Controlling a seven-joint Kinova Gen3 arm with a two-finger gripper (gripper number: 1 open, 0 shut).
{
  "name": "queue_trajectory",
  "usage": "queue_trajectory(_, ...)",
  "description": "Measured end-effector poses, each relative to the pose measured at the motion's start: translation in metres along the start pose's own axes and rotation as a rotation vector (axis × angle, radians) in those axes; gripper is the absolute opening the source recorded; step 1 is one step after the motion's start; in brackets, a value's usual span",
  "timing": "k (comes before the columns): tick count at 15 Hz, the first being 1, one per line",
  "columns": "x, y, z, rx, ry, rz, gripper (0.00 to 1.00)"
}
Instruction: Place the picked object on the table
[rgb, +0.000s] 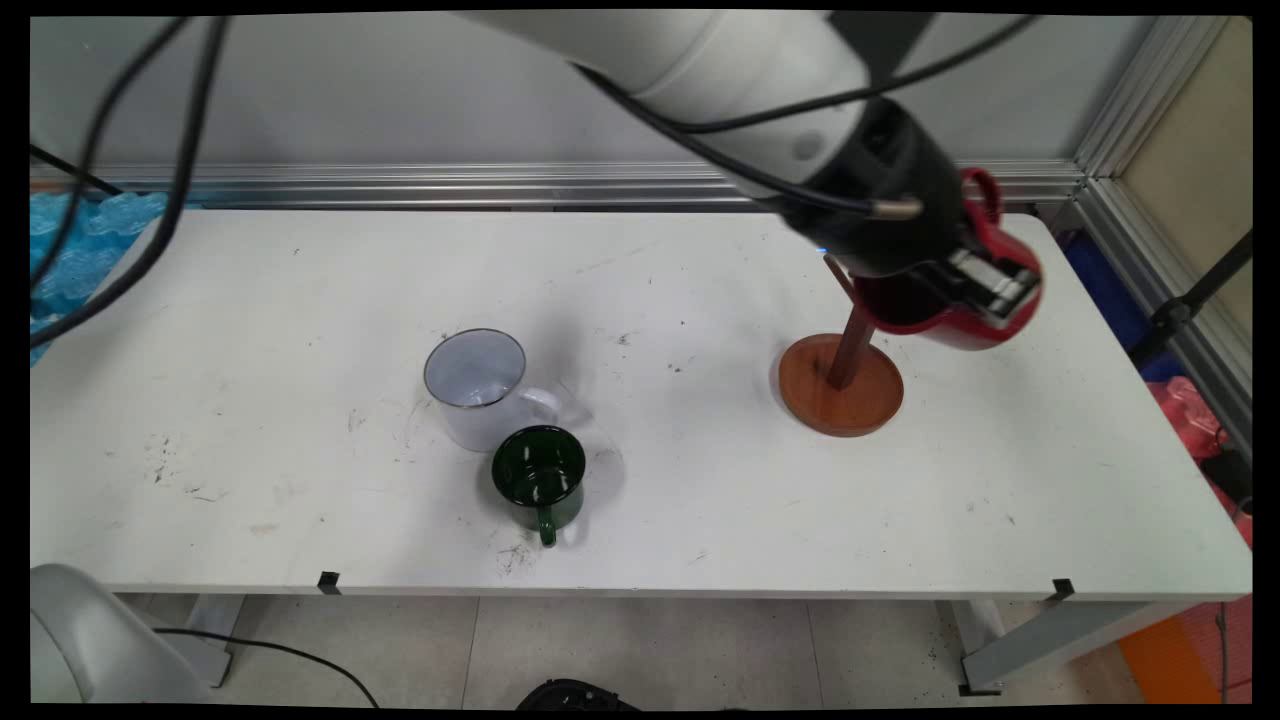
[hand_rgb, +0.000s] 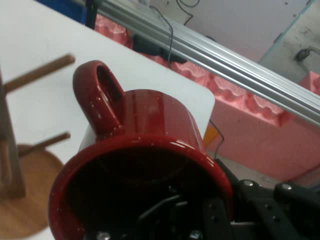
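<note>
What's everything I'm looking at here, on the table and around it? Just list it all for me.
red mug: one, red, held off the table on its side at the right, beside the wooden stand, handle pointing away from the camera
wooden stand: one, brown, round base with an upright post and side pegs, right of the table's middle
white mug: one, white with a dark rim, upright, left of centre
green mug: one, dark green, upright, right in front of the white mug, handle toward the near edge
table: one, white, scuffed
blue packing sheet: one, blue, past the table's left end
gripper: one, black, gripping the red mug's rim, one finger inside
</note>
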Motion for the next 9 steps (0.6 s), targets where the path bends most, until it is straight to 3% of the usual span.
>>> queue_trajectory(9, -0.037, -0.038, -0.064, 0.018, -0.045, -0.042, 0.00)
